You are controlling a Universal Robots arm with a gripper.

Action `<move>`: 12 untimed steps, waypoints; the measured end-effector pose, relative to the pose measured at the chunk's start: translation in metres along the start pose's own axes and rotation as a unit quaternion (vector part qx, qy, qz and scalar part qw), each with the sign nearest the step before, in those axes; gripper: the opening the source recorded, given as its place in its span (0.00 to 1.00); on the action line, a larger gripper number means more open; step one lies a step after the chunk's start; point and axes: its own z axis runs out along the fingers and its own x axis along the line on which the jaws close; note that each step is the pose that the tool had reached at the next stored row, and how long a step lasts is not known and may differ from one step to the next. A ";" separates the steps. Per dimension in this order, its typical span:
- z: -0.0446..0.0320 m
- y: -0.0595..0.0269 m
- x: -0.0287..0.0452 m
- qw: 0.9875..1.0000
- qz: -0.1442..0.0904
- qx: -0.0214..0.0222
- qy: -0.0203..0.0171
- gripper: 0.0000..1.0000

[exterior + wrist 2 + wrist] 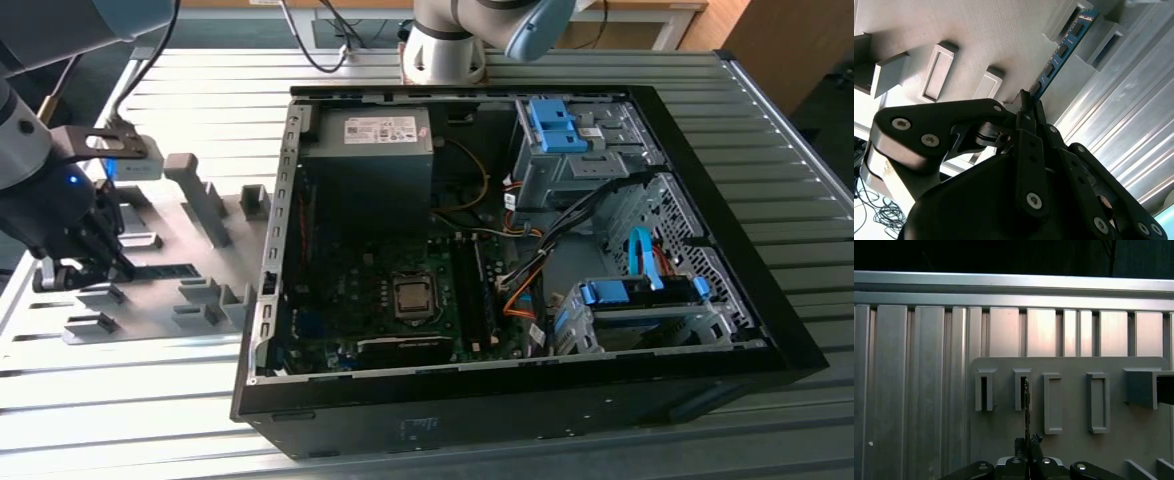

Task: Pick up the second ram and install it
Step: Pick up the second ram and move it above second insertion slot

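Gripper [1026, 107] clamped tight on the near end of the second ram [1061, 47], low over the grey holder plate [954, 25].
In both wrist views its 2 fingers [1028, 145] pinched the thin blue stick, which stood on edge above the plate with its far end at a slotted holder block [1022, 389]. In the exterior view the gripper sat at the exterior view's left, well apart from the open computer case [787, 350] on the ribbed metal table [134, 400].

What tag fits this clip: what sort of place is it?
Likely a robotics lab bench: an open computer case on a ribbed metal table, the gripper clamped on a blue memory stick above a grey holder.
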 end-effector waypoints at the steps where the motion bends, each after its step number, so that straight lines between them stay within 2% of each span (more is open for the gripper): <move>1: -0.0003 0.0000 0.0000 1.000 0.000 0.000 0.000 0.14; 12: -0.0038 0.0000 -0.0001 1.000 0.000 0.000 0.000 0.14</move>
